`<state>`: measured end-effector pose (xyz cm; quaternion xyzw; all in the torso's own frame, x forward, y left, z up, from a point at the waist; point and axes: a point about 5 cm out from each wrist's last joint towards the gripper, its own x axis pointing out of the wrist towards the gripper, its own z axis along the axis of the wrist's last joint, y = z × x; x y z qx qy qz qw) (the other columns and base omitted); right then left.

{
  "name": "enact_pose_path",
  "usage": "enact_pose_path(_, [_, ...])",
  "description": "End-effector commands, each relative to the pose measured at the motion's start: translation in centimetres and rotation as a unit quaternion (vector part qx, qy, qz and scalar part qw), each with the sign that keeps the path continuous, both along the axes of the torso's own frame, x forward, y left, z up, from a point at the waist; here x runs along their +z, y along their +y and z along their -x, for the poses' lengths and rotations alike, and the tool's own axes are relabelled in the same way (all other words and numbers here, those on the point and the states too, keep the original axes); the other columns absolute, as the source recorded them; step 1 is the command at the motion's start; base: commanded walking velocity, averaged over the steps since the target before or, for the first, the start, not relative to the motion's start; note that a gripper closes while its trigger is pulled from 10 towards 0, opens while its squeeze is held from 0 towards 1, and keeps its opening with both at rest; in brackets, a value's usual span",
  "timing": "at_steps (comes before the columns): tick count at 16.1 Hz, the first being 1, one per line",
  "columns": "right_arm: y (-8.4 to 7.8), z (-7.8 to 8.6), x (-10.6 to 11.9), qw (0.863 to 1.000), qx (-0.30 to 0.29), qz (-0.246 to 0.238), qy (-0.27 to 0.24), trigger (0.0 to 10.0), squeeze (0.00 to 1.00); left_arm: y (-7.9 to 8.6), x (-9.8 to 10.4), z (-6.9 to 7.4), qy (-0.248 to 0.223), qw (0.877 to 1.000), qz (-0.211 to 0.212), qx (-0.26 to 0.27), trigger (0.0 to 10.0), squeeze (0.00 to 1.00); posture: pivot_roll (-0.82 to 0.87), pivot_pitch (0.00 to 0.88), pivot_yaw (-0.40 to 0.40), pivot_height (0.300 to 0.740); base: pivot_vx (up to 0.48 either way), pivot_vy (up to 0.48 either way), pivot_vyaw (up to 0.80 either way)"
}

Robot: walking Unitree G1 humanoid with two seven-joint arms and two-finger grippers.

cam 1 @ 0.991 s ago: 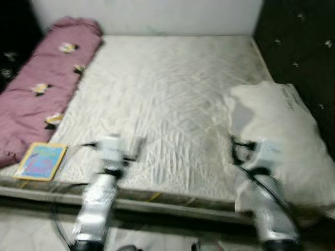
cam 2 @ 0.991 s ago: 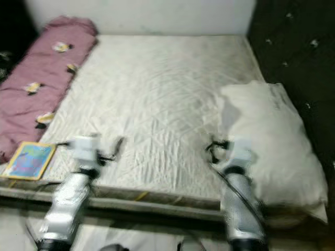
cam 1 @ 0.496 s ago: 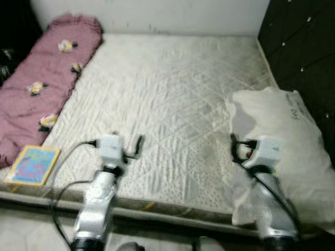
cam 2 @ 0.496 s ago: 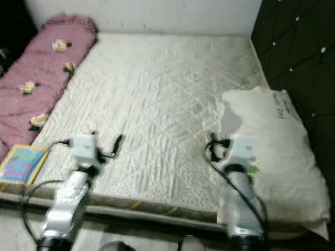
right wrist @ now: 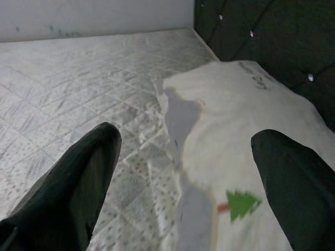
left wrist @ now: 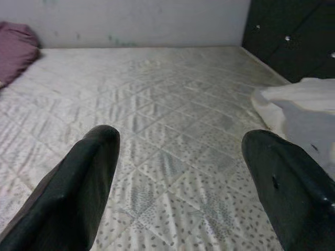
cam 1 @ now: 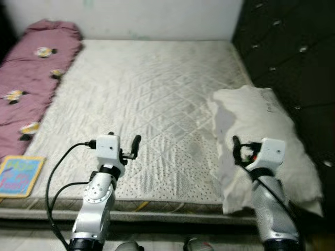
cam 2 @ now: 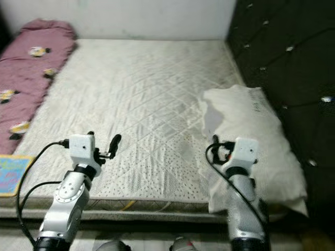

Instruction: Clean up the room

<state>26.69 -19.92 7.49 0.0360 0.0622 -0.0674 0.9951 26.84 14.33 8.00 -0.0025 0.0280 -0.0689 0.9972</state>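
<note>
Three loose things lie on the bare quilted mattress point(cam 1: 146, 99), so the tidy-up looks barely begun: a white pillow point(cam 1: 261, 136) against the dark tufted headboard point(cam 1: 282, 47) at the mattress's right side, a rolled pink blanket point(cam 1: 31, 78) along its left edge, and a colourful book point(cam 1: 18, 175) at its near left corner. All three seem left to sort. Left gripper point(left wrist: 183, 172) hovers high over the mattress's front middle, fingers spread wide, holding nothing. Right gripper point(right wrist: 183, 172) hangs over the pillow's near edge, likewise wide apart and empty. Dark lettering runs along the pillow's far side, too small to read; a small green tree mark point(right wrist: 242, 201) shows on the pillow's near part.
</note>
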Motion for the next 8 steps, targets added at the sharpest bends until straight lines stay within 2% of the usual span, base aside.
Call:
enact_pose_path(1, [0.27,0.02,0.21,1.0,0.005,-0.002,-0.001,10.0,0.0,0.24,-0.15,0.06,0.004,1.0,-0.004,0.001,10.0,0.0,-0.07,0.083,0.022,0.74,0.0,0.368,-0.66])
enact_pose_path(8, [-0.31,0.12,-0.06,1.0,-0.006,0.003,0.006,10.0,0.0,0.02,-0.31,0.3,0.007,1.0,-0.004,-0.009,10.0,0.0,-0.07,0.088,0.024,0.74,0.0,0.411,-0.51])
